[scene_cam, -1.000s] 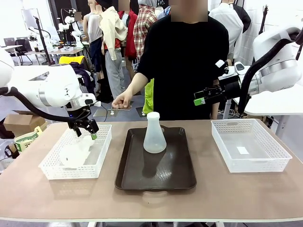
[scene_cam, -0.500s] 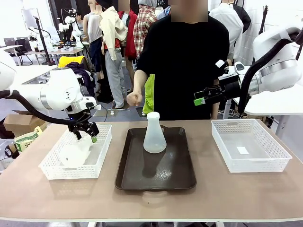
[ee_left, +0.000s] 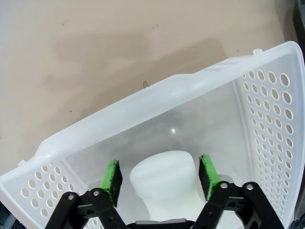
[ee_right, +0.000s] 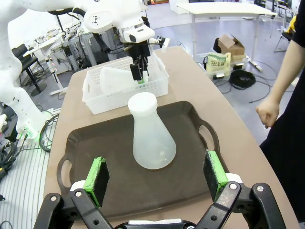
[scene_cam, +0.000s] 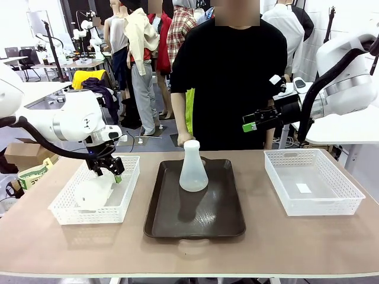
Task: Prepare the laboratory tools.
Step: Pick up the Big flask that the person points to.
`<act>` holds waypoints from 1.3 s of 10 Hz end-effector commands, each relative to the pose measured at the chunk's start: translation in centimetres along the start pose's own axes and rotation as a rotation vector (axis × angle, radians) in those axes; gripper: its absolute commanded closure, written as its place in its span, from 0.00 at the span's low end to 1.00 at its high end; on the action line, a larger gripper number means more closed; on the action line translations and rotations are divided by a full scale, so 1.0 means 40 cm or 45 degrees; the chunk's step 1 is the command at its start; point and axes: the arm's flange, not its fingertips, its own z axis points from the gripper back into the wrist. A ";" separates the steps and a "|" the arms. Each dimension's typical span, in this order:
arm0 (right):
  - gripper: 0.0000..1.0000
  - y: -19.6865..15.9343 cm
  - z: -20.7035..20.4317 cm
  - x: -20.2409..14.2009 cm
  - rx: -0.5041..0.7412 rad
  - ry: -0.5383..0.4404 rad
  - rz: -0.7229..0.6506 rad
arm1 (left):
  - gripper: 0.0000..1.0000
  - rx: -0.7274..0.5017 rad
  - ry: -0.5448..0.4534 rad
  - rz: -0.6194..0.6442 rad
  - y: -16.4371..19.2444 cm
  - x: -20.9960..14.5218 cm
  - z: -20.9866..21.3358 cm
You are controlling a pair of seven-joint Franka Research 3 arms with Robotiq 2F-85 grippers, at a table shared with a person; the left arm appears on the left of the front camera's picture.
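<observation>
Squarely astride, left gripper (ee_left: 160, 172), pads (ee_left: 113, 174) spread clear, brackets the sideways flask (ee_left: 167, 191) at its neck, mouth towards twelve o'clock in wrist view

I saw one frosted-white conical flask (scene_cam: 193, 170) standing upright on the far half of the dark tray (scene_cam: 220, 207). The other flask (scene_cam: 93, 193) lay on its side in the left mesh basket (scene_cam: 89, 215).

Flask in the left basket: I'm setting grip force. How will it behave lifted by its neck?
The flask looks frosted plastic, so probably light. Its smooth round neck, between the left pincer's pads, may slip or swing base-down. Lying sideways in the basket, it could roll if nudged.
</observation>
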 end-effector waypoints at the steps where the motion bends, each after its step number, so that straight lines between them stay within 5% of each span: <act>1: 0.00 0.000 -0.001 0.001 0.002 0.006 -0.006 | 0.58 0.061 -0.006 0.017 -0.011 -0.001 -0.005; 3: 0.00 0.000 -0.001 0.001 0.002 0.006 -0.006 | 0.93 0.082 0.004 0.019 -0.022 -0.003 -0.006; 4: 0.00 0.000 -0.001 0.001 0.002 0.006 -0.006 | 1.00 0.099 0.003 0.015 -0.029 -0.007 -0.006; 13: 0.00 0.000 -0.001 0.001 0.002 0.006 -0.006 | 1.00 0.052 0.017 0.018 -0.034 0.001 -0.008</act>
